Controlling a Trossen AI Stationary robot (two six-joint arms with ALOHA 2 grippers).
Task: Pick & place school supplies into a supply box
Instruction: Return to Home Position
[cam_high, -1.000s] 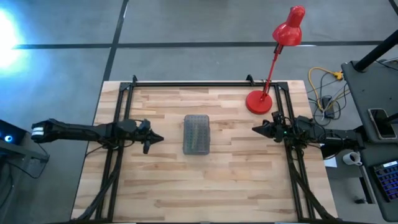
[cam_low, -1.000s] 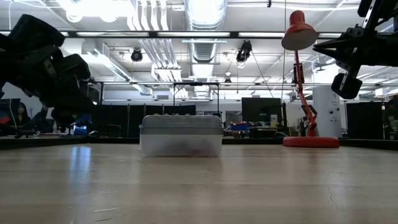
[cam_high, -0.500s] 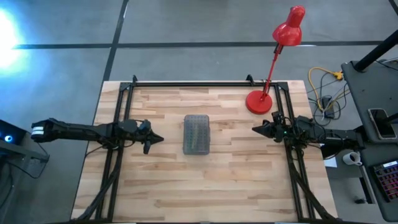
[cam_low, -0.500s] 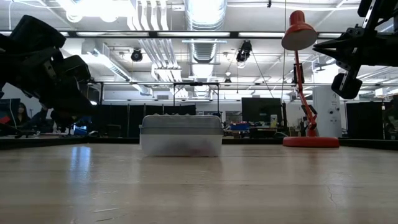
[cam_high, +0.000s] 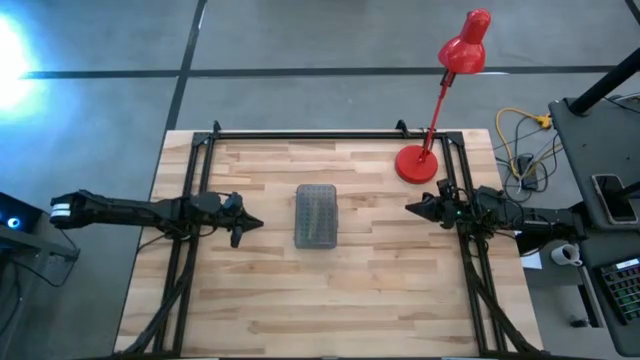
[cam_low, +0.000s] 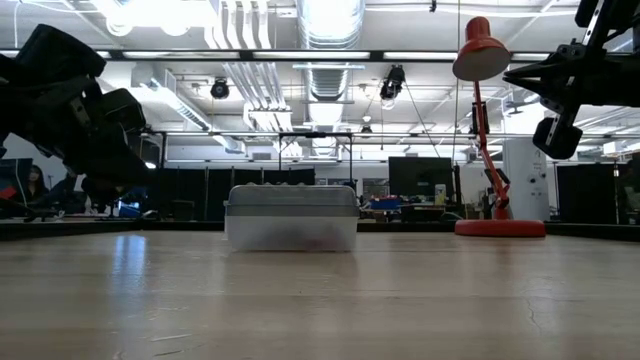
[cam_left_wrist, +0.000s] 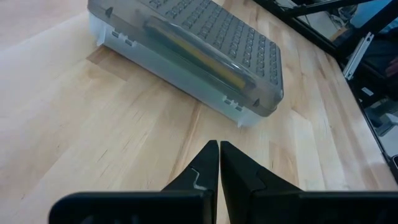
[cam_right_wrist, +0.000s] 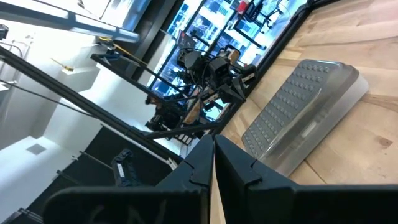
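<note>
Grey-lidded and shut, the supply box (cam_high: 317, 215) is set mid-desk (cam_high: 380, 290), long axis near-to-far, and is flanked by the closed, empty left claw (cam_high: 260, 222), the nearer, and the closed right claw (cam_high: 408, 208).

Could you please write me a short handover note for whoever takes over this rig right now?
Left gripper: shut, empty, raised off the table, to the left of the supply box.
Right gripper: shut, empty, raised, to the right of the box, near the red desk lamp.
Supply box: mid-table, lid down; a yellow item shows through the lid.
Done: the box looks packed and closed; I see no supplies lying outside it.
To do: probably nothing but parking the arms.
</note>
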